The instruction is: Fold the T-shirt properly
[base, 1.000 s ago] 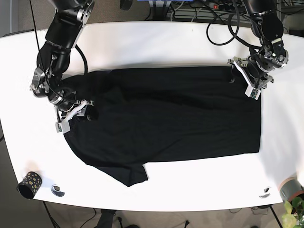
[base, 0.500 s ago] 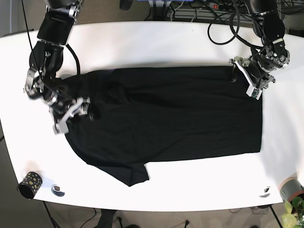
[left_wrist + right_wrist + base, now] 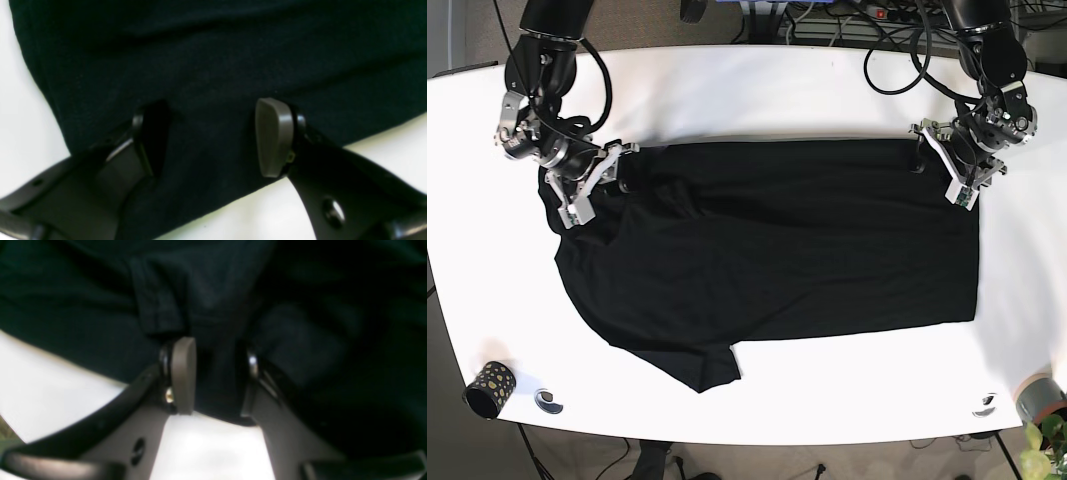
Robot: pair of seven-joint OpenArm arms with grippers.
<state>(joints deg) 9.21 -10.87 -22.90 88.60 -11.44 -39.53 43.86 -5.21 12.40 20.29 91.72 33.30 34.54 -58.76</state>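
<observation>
The black T-shirt point(image 3: 777, 240) lies spread on the white table point(image 3: 757, 90), with its long axis running across the base view from side to side. The hem is on that view's right, and the sleeves and collar end are on its left.

At the left of the base view, the right gripper point(image 3: 592, 185) sits at the upper corner of the shirt, near the shoulder and sleeve. In the right wrist view, the right gripper point(image 3: 213, 380) has its jaws still apart and closing over the dark cloth, so it is not yet holding the T-shirt there. The cloth continues away from the jaws, toward the middle of the table.

At the right of the base view, the left gripper point(image 3: 957, 165) is at the upper hem corner. In the left wrist view, the left gripper point(image 3: 213, 136) has its jaws standing apart, with the hem edge lying flat between them and not pinched.

Each arm is therefore near one end of the same long top edge. I judge that the coming fold depends on this: the shirt body lies toward the near table side from both jaws, so the top edge can be carried over it, once both grippers close on the cloth.
</observation>
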